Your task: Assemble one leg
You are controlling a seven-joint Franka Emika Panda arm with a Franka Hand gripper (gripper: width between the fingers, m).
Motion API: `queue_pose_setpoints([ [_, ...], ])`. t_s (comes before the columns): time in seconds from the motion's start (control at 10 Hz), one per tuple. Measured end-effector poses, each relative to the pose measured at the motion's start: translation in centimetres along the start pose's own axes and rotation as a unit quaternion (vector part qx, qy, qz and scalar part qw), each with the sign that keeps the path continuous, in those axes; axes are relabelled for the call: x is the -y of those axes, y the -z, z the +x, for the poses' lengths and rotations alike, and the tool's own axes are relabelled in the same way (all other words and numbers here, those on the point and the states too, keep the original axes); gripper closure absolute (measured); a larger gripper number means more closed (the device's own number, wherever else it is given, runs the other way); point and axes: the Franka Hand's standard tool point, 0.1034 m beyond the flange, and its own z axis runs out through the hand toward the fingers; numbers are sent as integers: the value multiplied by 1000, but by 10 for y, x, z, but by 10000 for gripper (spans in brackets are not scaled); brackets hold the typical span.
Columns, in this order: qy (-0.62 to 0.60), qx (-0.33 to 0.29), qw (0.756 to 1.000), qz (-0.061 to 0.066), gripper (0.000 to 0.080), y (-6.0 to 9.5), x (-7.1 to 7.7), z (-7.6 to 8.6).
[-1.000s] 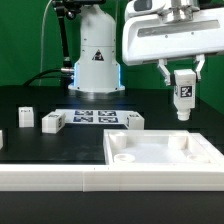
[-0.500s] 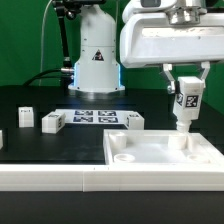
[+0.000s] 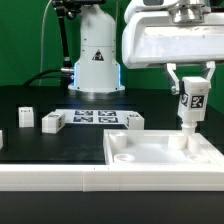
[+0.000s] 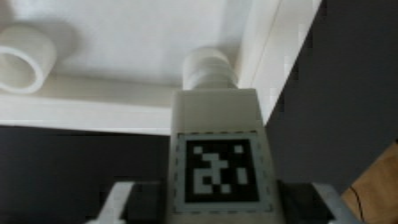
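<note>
The leg (image 3: 188, 112) hangs upright, tag facing out, pinched between the fingers of the end effector (image 3: 189, 90). Its narrow tip sits just over the near right corner of the white top (image 3: 150, 168) on the worktop (image 3: 25, 100), likely to line it up with that corner's socket.

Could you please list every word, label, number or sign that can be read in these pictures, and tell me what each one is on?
There are no readable words or numbers anywhere.
leg: a black-and-white square tag, a pattern only, no letters.
marker board: several such tags, too small to make out.
small white block: a dark tag, blurred, no text.
robot base: a small dark mark, too small to read.
</note>
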Motion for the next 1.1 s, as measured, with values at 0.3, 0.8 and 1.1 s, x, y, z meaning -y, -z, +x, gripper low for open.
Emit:
queue_pose_setpoints([
  [0.3, -4, -1, 1000, -1, 509, -12, -3, 8],
  [0.8, -6, 4, 1000, 1, 509, -32, -1, 13],
  [1.1, -4, 5, 1000, 1, 509, -39, 1, 8],
])
